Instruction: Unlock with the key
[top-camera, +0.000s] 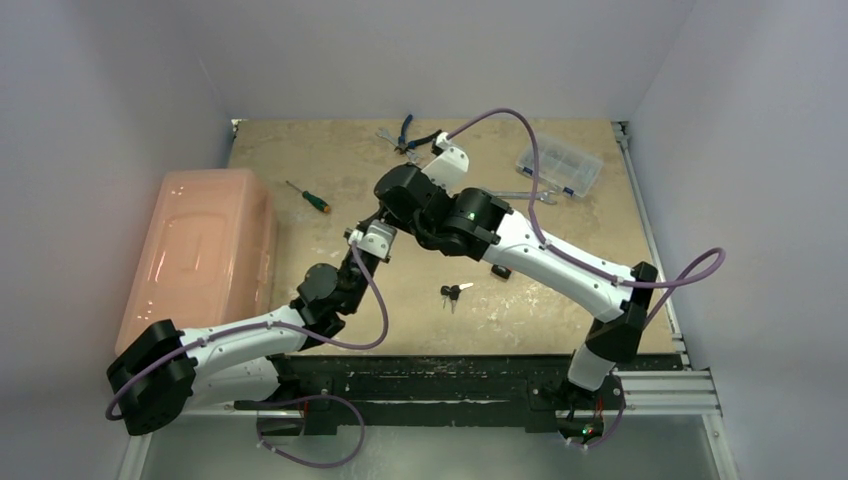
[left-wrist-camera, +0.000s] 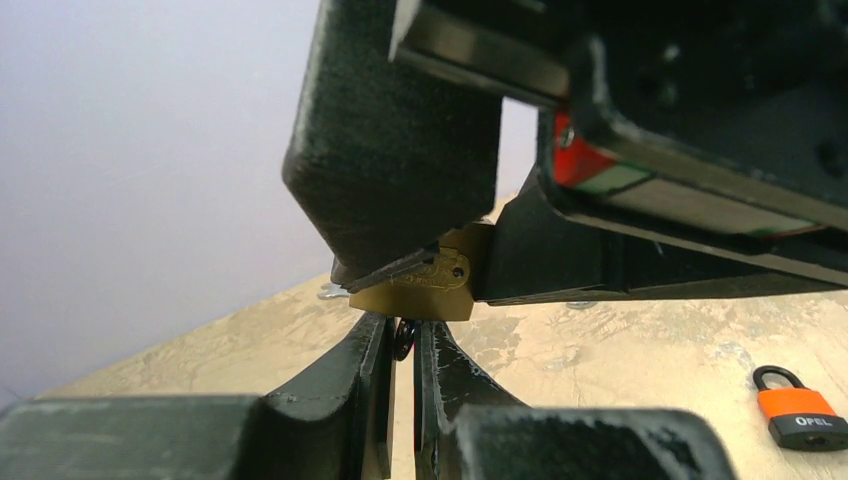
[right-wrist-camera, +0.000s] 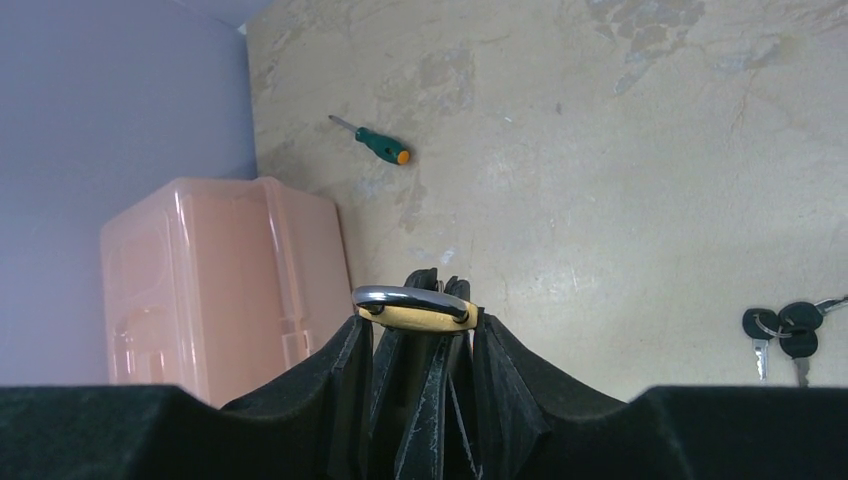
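Pinching almost shut, the left fingers (left-wrist-camera: 345, 375) are gripping a small black-headed key (left-wrist-camera: 404, 338), whose head is sitting just under the brass padlock (left-wrist-camera: 425, 290). The right fingers (right-wrist-camera: 500, 370) are clamping that padlock by its body, with its steel shackle looking closed. They are holding it in the air over the wooden worktop (top-camera: 300, 150), left of the middle and between the near and far edges.

The blade is hidden, so I am judging that insertion is the step in hand. The next move is calling for an opening of the left fingers to let go of the key. The right arm's bulk is crowding that move from close above.

A bunch of black-headed keys (top-camera: 452, 292) and an orange padlock (left-wrist-camera: 800, 410) are lying nearer the middle. A green-handled screwdriver (top-camera: 307, 196) is lying towards the far left corner, and a pink translucent plastic box (top-camera: 200, 250) is sitting at the left edge. None of these is obstructing.
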